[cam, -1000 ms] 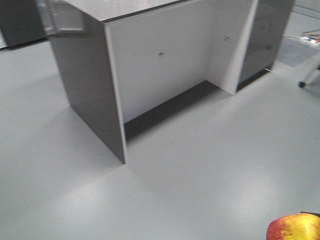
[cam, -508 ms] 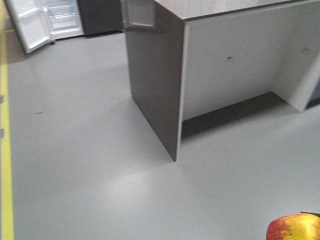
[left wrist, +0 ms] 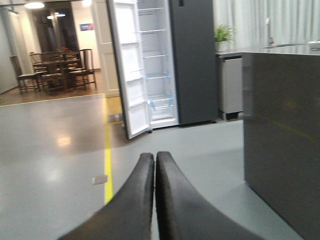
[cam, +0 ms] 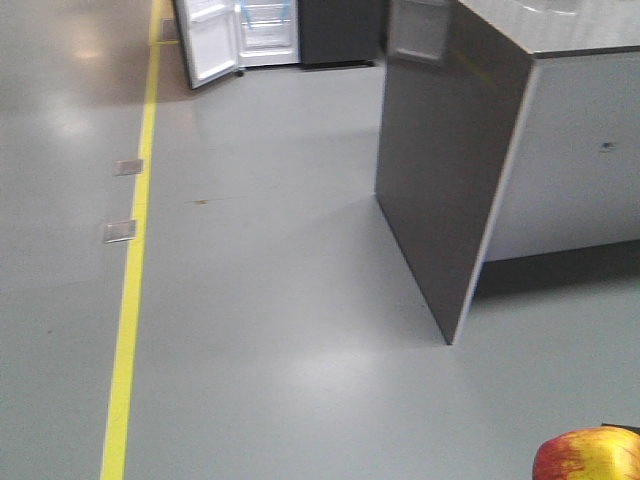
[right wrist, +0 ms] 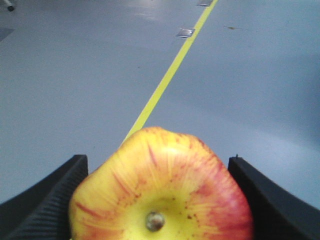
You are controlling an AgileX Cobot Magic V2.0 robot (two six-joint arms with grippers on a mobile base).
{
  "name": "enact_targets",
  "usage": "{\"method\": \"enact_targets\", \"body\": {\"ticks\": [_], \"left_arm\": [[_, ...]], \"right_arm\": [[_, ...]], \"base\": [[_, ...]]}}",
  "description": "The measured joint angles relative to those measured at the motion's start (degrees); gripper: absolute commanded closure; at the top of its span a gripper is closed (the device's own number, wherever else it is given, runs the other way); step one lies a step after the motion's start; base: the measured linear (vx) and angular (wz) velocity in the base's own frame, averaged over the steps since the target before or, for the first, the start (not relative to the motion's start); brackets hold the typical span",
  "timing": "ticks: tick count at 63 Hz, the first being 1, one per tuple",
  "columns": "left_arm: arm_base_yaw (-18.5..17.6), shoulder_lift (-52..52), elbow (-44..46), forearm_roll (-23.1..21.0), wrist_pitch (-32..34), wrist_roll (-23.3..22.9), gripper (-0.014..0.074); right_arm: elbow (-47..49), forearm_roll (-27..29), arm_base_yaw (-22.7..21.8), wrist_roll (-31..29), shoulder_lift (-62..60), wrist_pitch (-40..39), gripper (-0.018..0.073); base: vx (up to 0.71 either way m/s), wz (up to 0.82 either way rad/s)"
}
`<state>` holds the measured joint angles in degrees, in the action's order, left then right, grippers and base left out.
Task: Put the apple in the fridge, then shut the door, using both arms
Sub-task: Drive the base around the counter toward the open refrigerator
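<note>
Right wrist view: right hand (right wrist: 155, 162) grips apple (right wrist: 165, 192). Left wrist view: left hand (left wrist: 154, 159) closed; blue wall sign (left wrist: 86, 26) unreadable.

the left gripper (left wrist: 155, 156) points forward, roughly level above the floor, its two dark jaws pressed together along their whole length. the right gripper (right wrist: 156, 165) tilts forward and slightly downward, its black jaws spread wide and clamped on either side of the apple (right wrist: 162, 195), whose dimpled end faces the wrist. the left-hand jaw shows a ribbed inner face.
</note>
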<state>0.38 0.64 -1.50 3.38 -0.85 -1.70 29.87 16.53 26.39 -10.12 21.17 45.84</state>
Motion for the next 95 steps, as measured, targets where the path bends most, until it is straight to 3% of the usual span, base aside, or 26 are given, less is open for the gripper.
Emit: {"method": "enact_targets", "body": {"ticks": [37,95], "left_arm": [[0.00,0.00,0.00,0.00,0.00,0.00,0.0603],[0.00,0.00,0.00,0.00,0.00,0.00,0.0603]], "right_arm": [[-0.05,0.00,0.00,0.00,0.00,0.06,0.0183],[-0.05,0.00,0.00,0.00,0.00,0.60,0.0183]], "base": [[0.08,0.30],[0.16,0.05]]}}
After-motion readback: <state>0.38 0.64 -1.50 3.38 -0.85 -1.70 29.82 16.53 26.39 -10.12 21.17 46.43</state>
